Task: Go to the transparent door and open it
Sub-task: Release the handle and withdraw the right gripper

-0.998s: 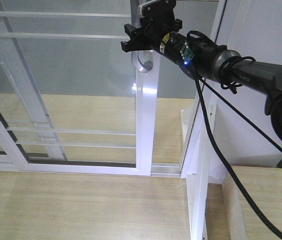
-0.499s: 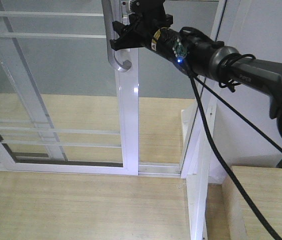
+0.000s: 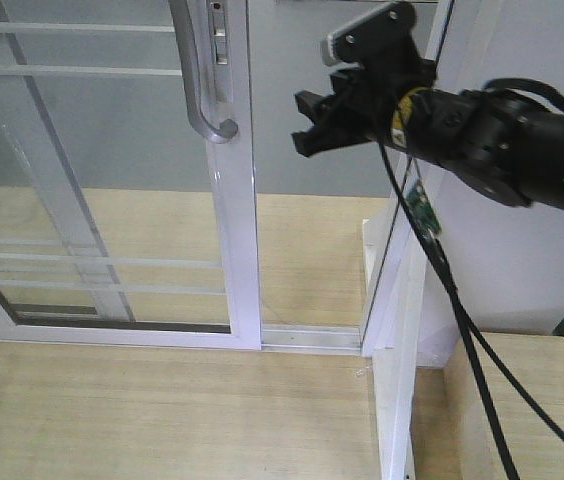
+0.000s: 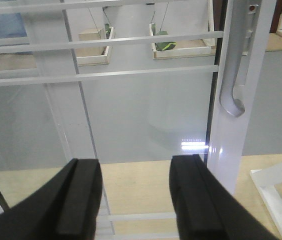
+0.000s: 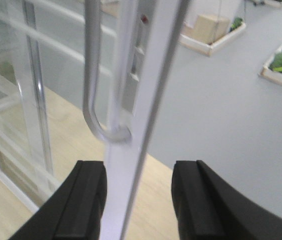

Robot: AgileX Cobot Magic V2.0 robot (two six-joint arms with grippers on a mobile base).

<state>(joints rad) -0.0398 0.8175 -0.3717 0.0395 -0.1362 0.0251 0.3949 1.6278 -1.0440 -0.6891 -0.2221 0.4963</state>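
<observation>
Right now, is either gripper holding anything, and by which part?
Nothing is held: right gripper open, clear of the door handle; left gripper open and empty.

I see the transparent door [image 3: 240,230] filling the frame's left, its handle [image 3: 200,90] at upper centre, my right gripper [image 3: 305,124] just right of it, not touching

The right gripper [image 5: 138,169] shows two black fingers [image 5: 88,200] spread apart at 6 o'clock. The transparent door [image 5: 141,100] shows its white upright rising between them toward 12 o'clock. Its curved silver handle [image 5: 92,65] hangs at 10 o'clock. White-barred glass fills 9 o'clock, and a leafy wooden planter [image 5: 281,70] sits at 2 o'clock.
</observation>
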